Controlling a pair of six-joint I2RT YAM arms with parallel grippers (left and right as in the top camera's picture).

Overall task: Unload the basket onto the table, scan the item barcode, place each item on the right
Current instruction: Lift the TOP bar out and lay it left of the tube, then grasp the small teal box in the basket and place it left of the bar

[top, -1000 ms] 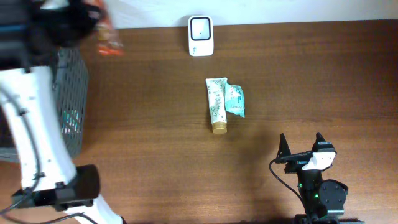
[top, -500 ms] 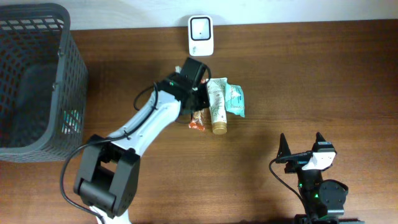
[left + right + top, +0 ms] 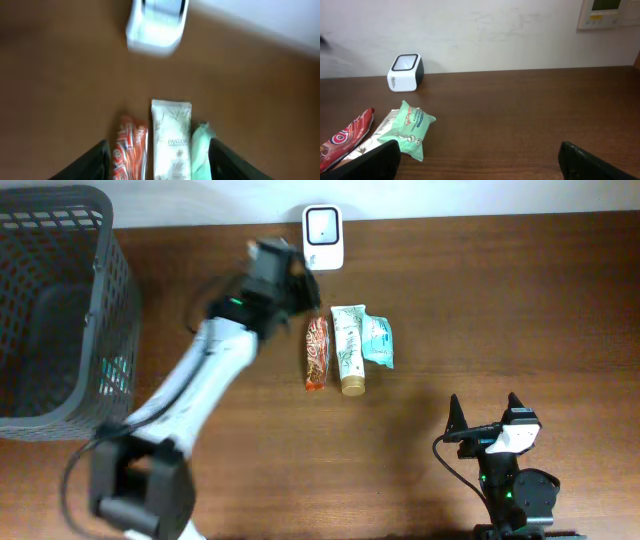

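Note:
A red snack packet (image 3: 316,352) lies flat on the table, left of a white tube (image 3: 349,350) and a green wipes pack (image 3: 377,340). The white barcode scanner (image 3: 322,237) stands at the far edge. My left gripper (image 3: 303,292) hovers between scanner and packet, open and holding nothing. In the left wrist view, the packet (image 3: 130,150), tube (image 3: 171,137) and green pack (image 3: 201,150) show below its spread fingers (image 3: 95,162), with the scanner (image 3: 156,25) blurred ahead. My right gripper (image 3: 485,415) rests open at the near right, and nothing lies between its fingers (image 3: 370,162).
A dark mesh basket (image 3: 60,310) stands at the left edge with something light inside. A white wall runs behind the table's far edge, past the scanner (image 3: 404,72).
The left arm swung from the basket to the table middle, laid the red packet beside the tube, opened, and drew back toward the scanner. The right arm stayed still.

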